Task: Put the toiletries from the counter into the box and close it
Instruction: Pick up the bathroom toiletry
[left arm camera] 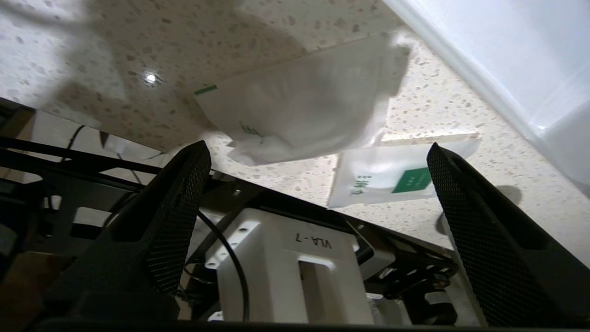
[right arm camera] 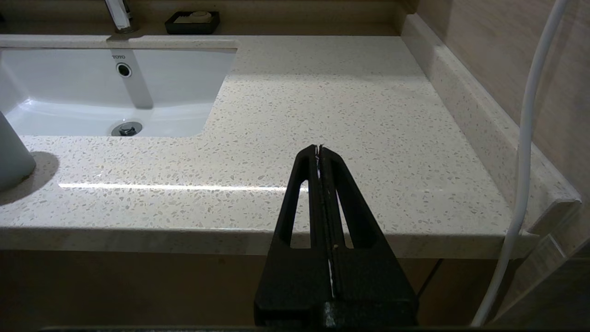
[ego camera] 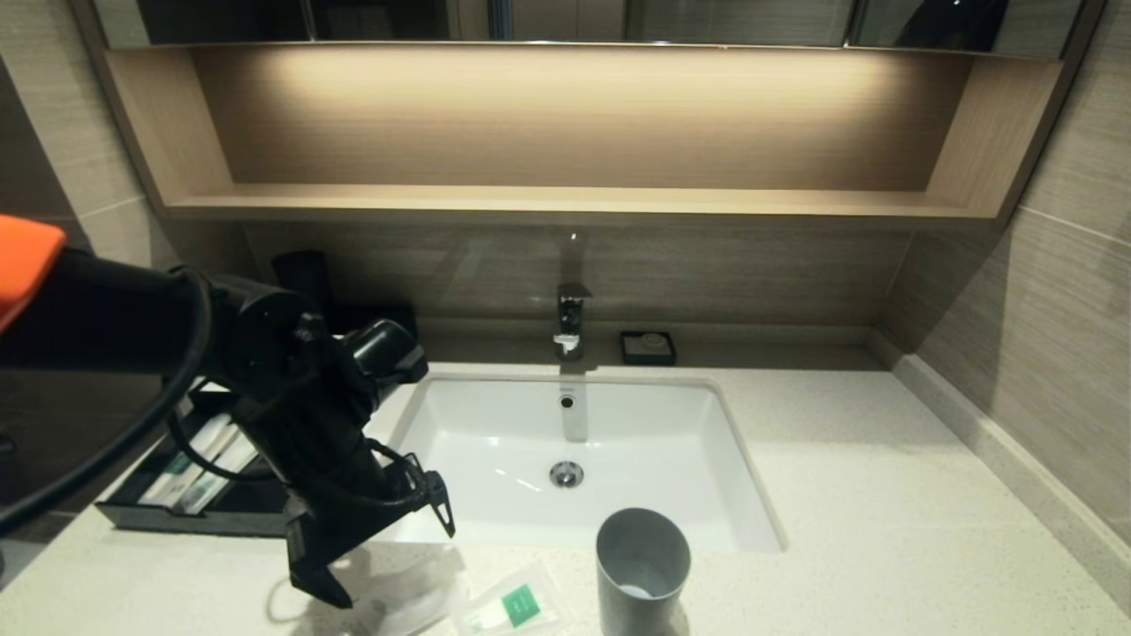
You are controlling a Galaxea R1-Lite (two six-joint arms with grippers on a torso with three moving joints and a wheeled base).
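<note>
My left gripper (ego camera: 382, 556) is open and empty, hanging just above the front of the counter (ego camera: 848, 495), left of the basin (ego camera: 495, 442). Two translucent flat sachets lie under and beside it: a plain one (ego camera: 406, 602) and one with a green square (ego camera: 517, 605). In the left wrist view the plain sachet (left arm camera: 304, 110) and the green-square sachet (left arm camera: 401, 180) lie beyond the spread fingers (left arm camera: 184, 193), untouched. The black box (ego camera: 177, 521) stands at the left with its drawer pulled out; pale wrapped sticks with green labels (ego camera: 199, 468) lie in it. My right gripper (right arm camera: 319, 150) is shut and empty off the counter's front right edge.
A grey tumbler cup (ego camera: 642, 570) stands right of the sachets at the basin's front rim. A chrome tap (ego camera: 570, 318) and a small black soap dish (ego camera: 648, 347) stand at the back. A raised kerb (right arm camera: 465, 97) runs along the right wall.
</note>
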